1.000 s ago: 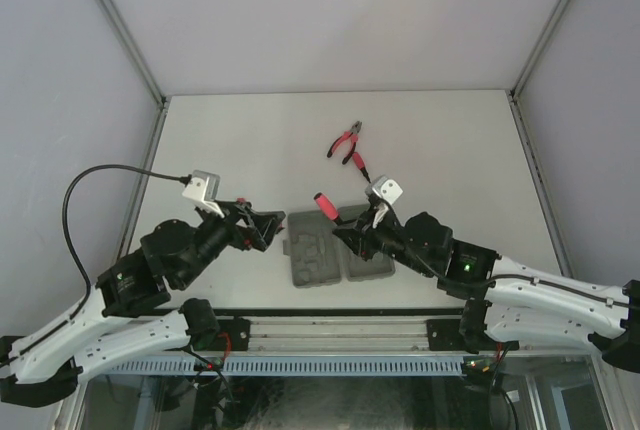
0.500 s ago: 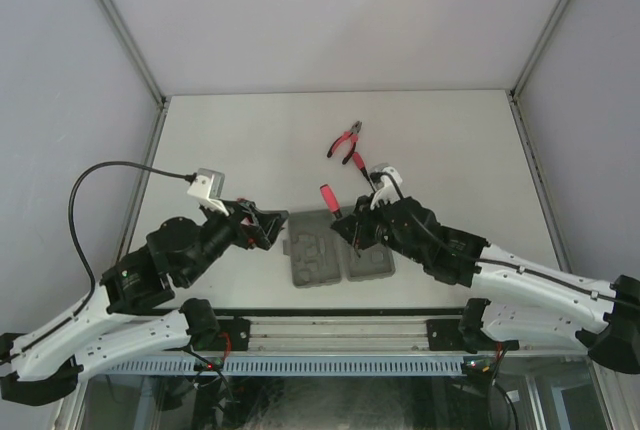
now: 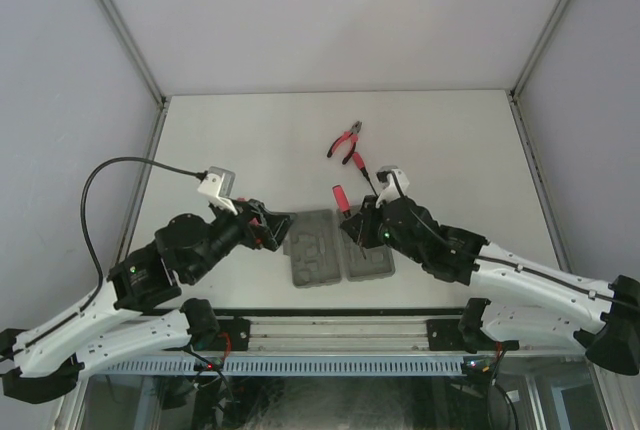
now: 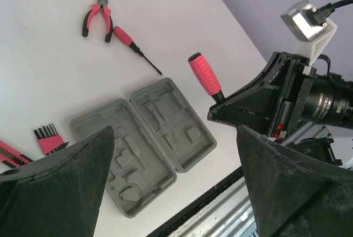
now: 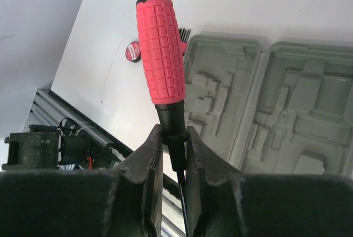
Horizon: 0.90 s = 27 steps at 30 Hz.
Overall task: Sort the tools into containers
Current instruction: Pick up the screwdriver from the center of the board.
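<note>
The right end effector (image 5: 172,138) is clamped on the short red-black driver (image 5: 161,55), and the grip looks tidy: both jaws pinch the black shank just below the handle. The ribbed red handle sticks straight out beyond the fingertips. From overhead, that driver (image 3: 339,197) stands by the far edge of the grey tool case (image 3: 340,250), near its hinge line, with the right end effector (image 3: 352,227) just behind it over the case's right half. How high the driver hangs above the case is hard to judge from these angles.

The case lies wide open on the counter (image 3: 250,140), its two halves flat and the moulded slots facing up. Its left half (image 5: 220,99) shows just past the handle in the right wrist view.

On the other side, the left end effector (image 3: 275,227) sits at the case's left edge with its jaws spread wide and nothing between them. Through that gap the left wrist camera sees the case (image 4: 143,143) and the driver (image 4: 205,76) held just beyond it.

The rest of the tools lie on the counter. The red-handled pliers (image 3: 347,143) are well beyond the case, with the long thin screwdriver (image 3: 362,172) just beside them. The comb-like piece (image 4: 48,138) lies just off the case's left side, and the round red disc (image 5: 133,50) is near it.
</note>
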Each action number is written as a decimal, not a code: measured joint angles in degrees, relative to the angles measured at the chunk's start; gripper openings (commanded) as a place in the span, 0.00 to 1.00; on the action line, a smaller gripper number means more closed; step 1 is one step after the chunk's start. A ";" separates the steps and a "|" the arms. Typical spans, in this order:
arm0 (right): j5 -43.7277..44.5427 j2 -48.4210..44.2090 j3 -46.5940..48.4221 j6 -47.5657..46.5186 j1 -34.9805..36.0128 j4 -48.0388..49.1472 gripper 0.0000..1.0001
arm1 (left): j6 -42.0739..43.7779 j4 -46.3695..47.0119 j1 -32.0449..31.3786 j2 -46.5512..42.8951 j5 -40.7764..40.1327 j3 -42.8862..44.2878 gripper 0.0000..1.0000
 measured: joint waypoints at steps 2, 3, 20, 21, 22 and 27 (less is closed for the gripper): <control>0.50 0.09 0.00 -0.04 1.01 0.31 0.00 | 0.00 0.68 0.00 0.31 0.61 0.00 0.94; 0.55 0.09 0.00 -0.04 1.18 0.46 0.00 | 0.00 0.90 0.00 0.50 1.01 0.00 0.94; -5.92 -2.84 -2.93 -2.62 5.03 20.83 0.00 | -5.84 12.28 0.00 1.09 6.82 -3.91 0.85; -6.34 -2.75 -2.93 -2.99 5.46 21.53 0.00 | -6.29 13.14 0.00 1.07 7.02 -4.55 0.84; -6.73 -2.60 -2.95 -3.45 5.95 22.23 0.00 | -6.69 13.97 0.00 1.07 7.34 -5.16 0.84; -8.09 -2.51 -3.52 -5.05 7.30 25.53 0.00 | -8.50 16.26 0.00 1.53 8.76 -5.95 0.78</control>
